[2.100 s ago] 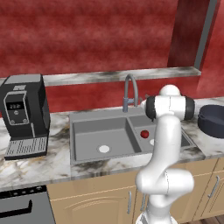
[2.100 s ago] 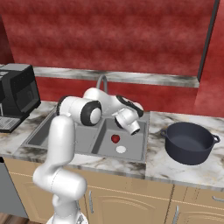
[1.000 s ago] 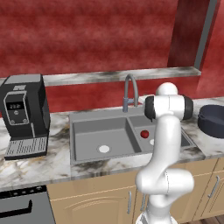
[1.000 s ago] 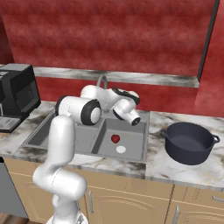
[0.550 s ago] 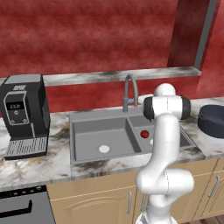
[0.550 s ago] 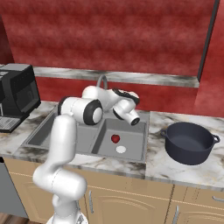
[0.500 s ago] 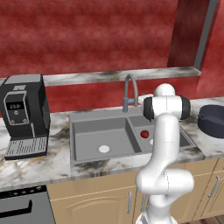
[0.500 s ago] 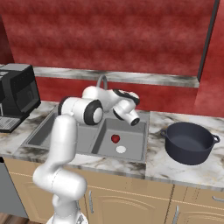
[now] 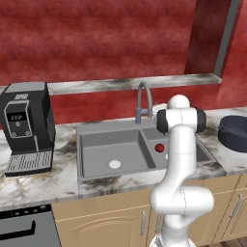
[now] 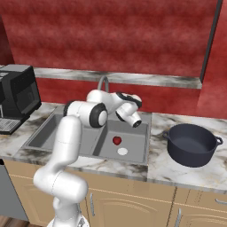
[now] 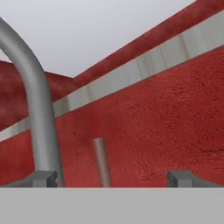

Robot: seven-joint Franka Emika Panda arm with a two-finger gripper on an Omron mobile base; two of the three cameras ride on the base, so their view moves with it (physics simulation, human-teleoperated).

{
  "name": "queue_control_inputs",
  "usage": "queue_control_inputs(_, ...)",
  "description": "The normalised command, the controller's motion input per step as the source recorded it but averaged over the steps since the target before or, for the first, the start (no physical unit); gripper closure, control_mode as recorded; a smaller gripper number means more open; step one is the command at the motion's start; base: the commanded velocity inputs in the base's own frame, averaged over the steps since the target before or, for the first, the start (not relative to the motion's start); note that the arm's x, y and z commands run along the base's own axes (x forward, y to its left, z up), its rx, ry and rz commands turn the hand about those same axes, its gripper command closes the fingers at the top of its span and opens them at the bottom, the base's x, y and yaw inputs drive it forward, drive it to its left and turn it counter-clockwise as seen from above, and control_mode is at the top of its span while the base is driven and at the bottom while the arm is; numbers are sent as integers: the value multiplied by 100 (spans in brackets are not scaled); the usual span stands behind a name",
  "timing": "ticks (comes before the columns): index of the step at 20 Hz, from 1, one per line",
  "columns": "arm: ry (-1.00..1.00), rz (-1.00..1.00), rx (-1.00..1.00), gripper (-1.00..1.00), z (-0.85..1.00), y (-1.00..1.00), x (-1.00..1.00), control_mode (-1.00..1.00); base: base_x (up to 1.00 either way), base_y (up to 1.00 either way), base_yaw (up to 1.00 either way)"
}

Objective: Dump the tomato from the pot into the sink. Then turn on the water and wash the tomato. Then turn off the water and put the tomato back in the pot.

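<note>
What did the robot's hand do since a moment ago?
The gripper lifted from above the small red tomato and swung back toward the curved grey faucet, fingers open and empty. The tomato, the grey double sink and the dark round pot stayed put.

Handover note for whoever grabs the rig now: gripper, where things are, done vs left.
Gripper: open, holding nothing, raised over the sink's back edge and aimed at the faucet and its thin lever.
Tomato: lying in the right basin of the sink, beside the drain.
Pot: upright on the counter right of the sink, nothing visible in it.
Done: tomato dumped, pot set down.
Left: turn the water on (no stream visible), wash, turn it off, return the tomato to the pot.
</note>
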Motion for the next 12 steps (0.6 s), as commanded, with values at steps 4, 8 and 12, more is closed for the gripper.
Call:
queue_control_inputs(4,0,0,0,-100,0,0,30,-100,0,0,0)
queue_control_inputs(8,0,0,0,-100,-1,0,22,-100,0,0,0)
queue_control_inputs(12,0,0,0,-100,-1,-3,5,-100,0,0,0)
